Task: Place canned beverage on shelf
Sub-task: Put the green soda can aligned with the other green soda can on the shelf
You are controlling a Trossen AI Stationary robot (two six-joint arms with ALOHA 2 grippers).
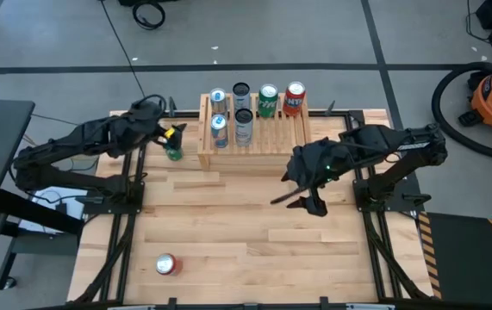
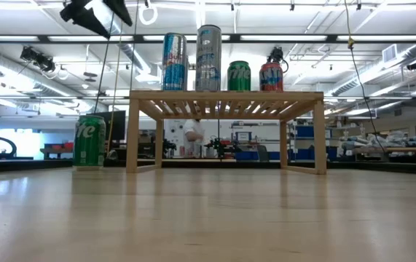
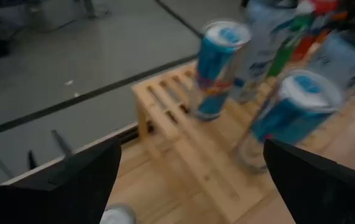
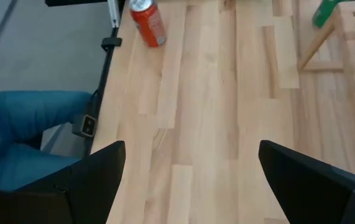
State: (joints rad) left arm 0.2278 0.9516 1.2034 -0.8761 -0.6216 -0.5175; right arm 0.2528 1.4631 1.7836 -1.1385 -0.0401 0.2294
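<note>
Black fingers of the left gripper (image 1: 170, 136) stand spread apart and hold nothing as it hovers over a green can (image 1: 174, 152) at the left end of the shelf (image 1: 253, 133), a pose that suggests either a can about to be grasped or one just set down; the frames do not settle which. That green can stands upright on the table (image 1: 254, 250) just beside the rack's side board, its long axis vertical, and not on the slats. On the light-wood shelf itself six cans stand upright in two rows: two blue-and-silver cans (image 1: 218, 120) toward the left, two grey cans (image 1: 242, 114) next to them, then a green one (image 1: 268, 100) and a red one (image 1: 294, 98) at the back, all with tops facing up, grouped toward the left and rear so that slatted space is left at the front right. A red can (image 1: 166, 264) sits well apart near the table's front-left edge; whether it stands or lies is hard to tell from above, though the right wrist view shows its side tilted across the frame. The right gripper (image 1: 302, 200) waits over bare table in front of the shelf's right end, its fingers likewise wide apart and empty. Judged from this layout, two cans remain off the rack.
</note>
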